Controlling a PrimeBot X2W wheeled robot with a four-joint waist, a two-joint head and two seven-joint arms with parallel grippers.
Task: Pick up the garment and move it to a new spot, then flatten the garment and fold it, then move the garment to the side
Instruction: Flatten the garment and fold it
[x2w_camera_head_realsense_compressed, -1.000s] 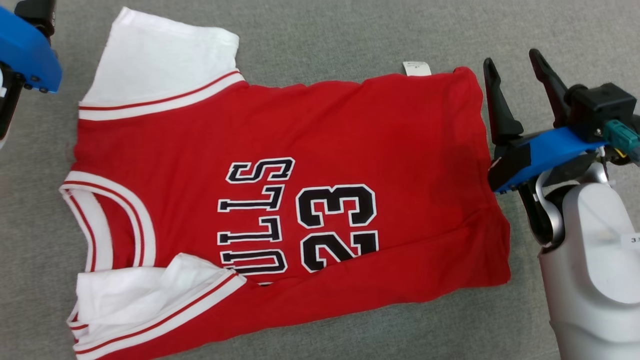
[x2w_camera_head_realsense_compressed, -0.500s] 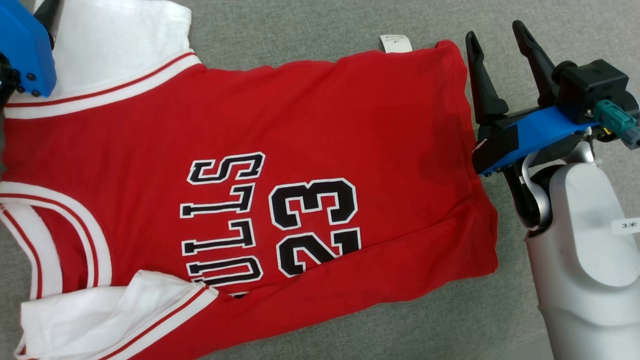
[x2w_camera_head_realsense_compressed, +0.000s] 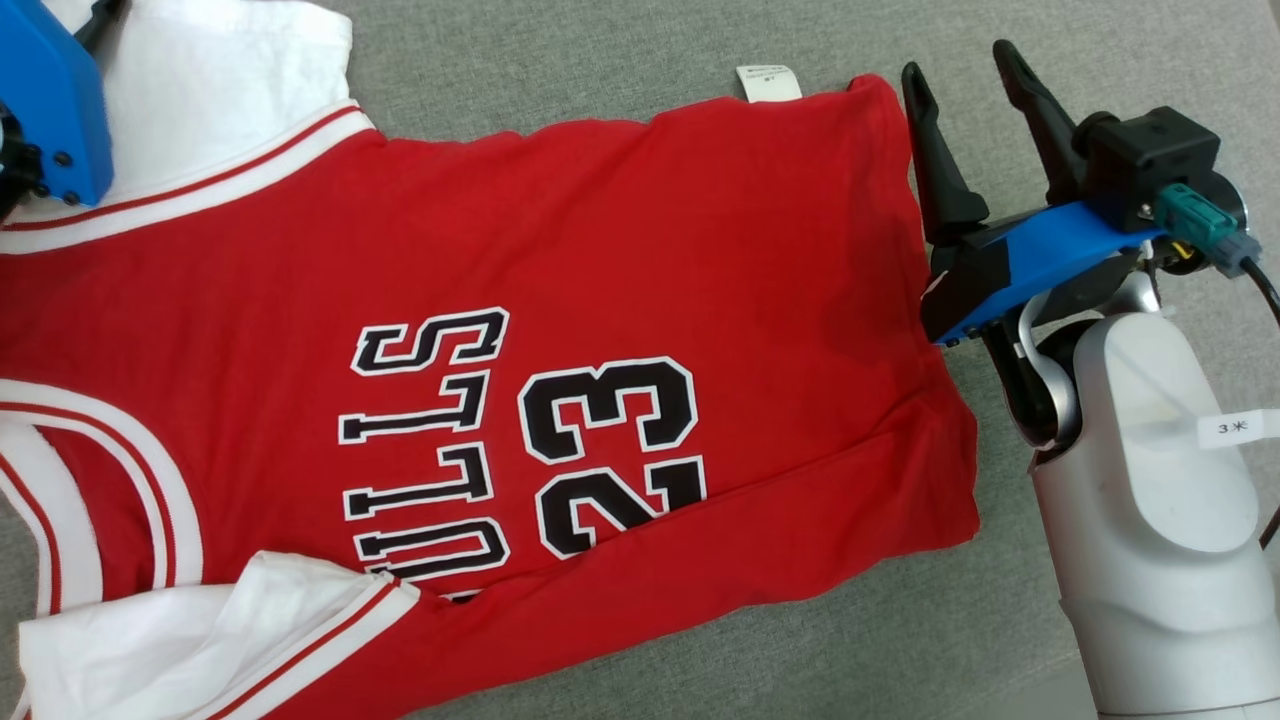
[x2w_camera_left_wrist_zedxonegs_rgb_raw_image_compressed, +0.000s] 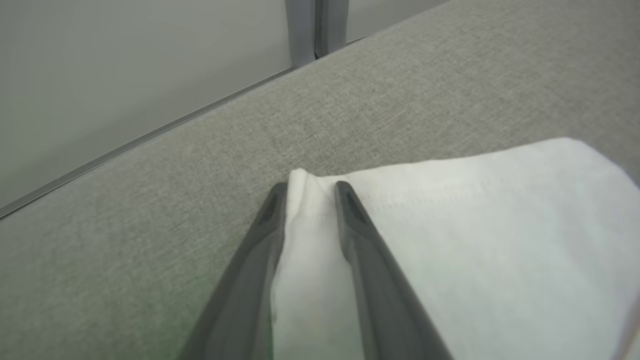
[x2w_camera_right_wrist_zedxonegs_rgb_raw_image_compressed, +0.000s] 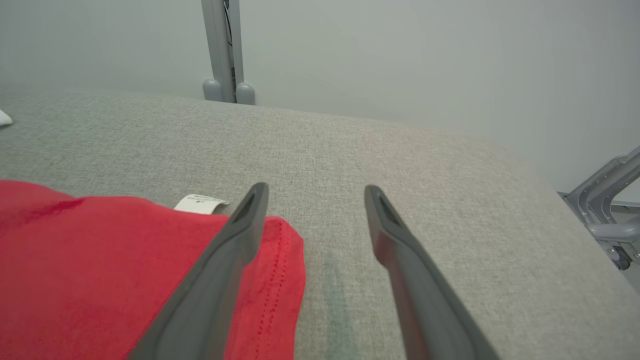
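Observation:
The garment (x2w_camera_head_realsense_compressed: 600, 250) is a red jersey with white sleeves and black "23" lettering, lying spread on the grey padded surface. In the left wrist view my left gripper (x2w_camera_left_wrist_zedxonegs_rgb_raw_image_compressed: 310, 187) has its two fingers drawn in on the corner of a white sleeve (x2w_camera_left_wrist_zedxonegs_rgb_raw_image_compressed: 475, 240), with a ridge of fabric pinched between them. Its blue wrist housing (x2w_camera_head_realsense_compressed: 55, 110) sits over that sleeve at the head view's top left. My right gripper (x2w_camera_head_realsense_compressed: 957, 60) (x2w_camera_right_wrist_zedxonegs_rgb_raw_image_compressed: 315, 190) stands open just off the jersey's hem corner (x2w_camera_right_wrist_zedxonegs_rgb_raw_image_compressed: 280, 260), left finger over the red edge, nothing between the fingers.
A white care label (x2w_camera_head_realsense_compressed: 768, 82) (x2w_camera_right_wrist_zedxonegs_rgb_raw_image_compressed: 200, 203) sticks out from the hem's far edge. The grey surface (x2w_camera_right_wrist_zedxonegs_rgb_raw_image_compressed: 425, 160) ends at a pale wall with a metal post (x2w_camera_right_wrist_zedxonegs_rgb_raw_image_compressed: 222, 50). A wheeled metal frame (x2w_camera_right_wrist_zedxonegs_rgb_raw_image_compressed: 610, 220) stands off the right side.
The head camera has shifted, sliding the whole picture left and up. Against the jersey, my left wrist has come in over the white sleeve. The right gripper keeps its place by the hem.

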